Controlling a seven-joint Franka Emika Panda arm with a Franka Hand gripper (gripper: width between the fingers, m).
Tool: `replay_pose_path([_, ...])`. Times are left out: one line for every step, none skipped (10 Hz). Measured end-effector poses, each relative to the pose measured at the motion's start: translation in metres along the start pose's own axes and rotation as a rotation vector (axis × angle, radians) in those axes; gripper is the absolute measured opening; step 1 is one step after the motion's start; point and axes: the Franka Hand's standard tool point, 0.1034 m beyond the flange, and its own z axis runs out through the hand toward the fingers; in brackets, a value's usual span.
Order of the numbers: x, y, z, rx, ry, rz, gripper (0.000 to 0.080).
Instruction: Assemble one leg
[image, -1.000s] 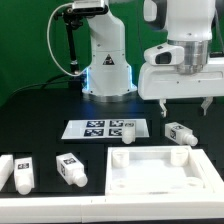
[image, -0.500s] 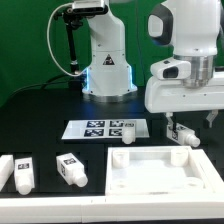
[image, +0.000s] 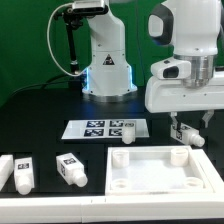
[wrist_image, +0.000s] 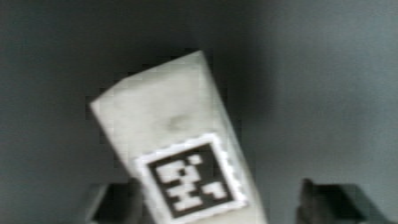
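Observation:
One leg (image: 186, 132), a stubby white post with a black-and-white tag, lies on the black table at the exterior view's right, just behind the big white tray piece (image: 160, 172). My gripper (image: 189, 128) is lowered over it, with a finger on each side. In the wrist view the leg (wrist_image: 173, 120) lies slanted between the dark fingertips (wrist_image: 327, 202), its tag (wrist_image: 192, 176) facing up. It sits close to one finger, with a gap to the other. The gripper (wrist_image: 222, 205) is open and holds nothing.
The marker board (image: 105, 128) lies behind the tray, in front of the robot base (image: 108, 75). Two more legs (image: 70, 168) (image: 22, 172) lie at the exterior view's front left, and a third (image: 4, 166) shows at the left edge.
My gripper has moved to the exterior view's right and come down over the leg by the tray. The leg has shifted a little to the right; the other parts have not moved.

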Motion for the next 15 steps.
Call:
replay_pose_path([0.000,0.000,0.000,0.000,0.000,0.000,0.0240])
replay_pose_path([0.000,0.000,0.000,0.000,0.000,0.000,0.0071])
replay_pose_path([0.000,0.000,0.000,0.000,0.000,0.000,0.0022])
replay_pose_path([0.000,0.000,0.000,0.000,0.000,0.000,0.0022])
replay_pose_path([0.003,-0.001,-0.001,0.003,0.010,-0.001,0.0005])
replay_pose_path([0.010,-0.003,-0.001,0.012,0.048,-0.003,0.0005])
replay_pose_path([0.010,-0.003,-0.001,0.012,0.048,-0.003,0.0005])
replay_pose_path([0.010,-0.002,-0.002,0.012,0.047,-0.002,0.0007])
replay_pose_path([0.010,0.000,-0.008,0.011,0.033,0.005,0.0007])
replay_pose_path([0.013,0.003,-0.018,0.018,0.034,0.022,0.0020])
replay_pose_path([0.016,0.009,-0.026,0.021,0.030,0.024,0.0020])
replay_pose_path([0.021,0.019,-0.030,0.024,0.029,0.012,0.0189])
replay_pose_path([0.026,0.027,-0.030,0.030,0.031,0.035,0.0390])
replay_pose_path([0.025,0.028,-0.026,0.033,0.024,0.058,0.0390])
replay_pose_path([0.023,0.026,-0.017,0.030,0.019,0.059,0.0526])
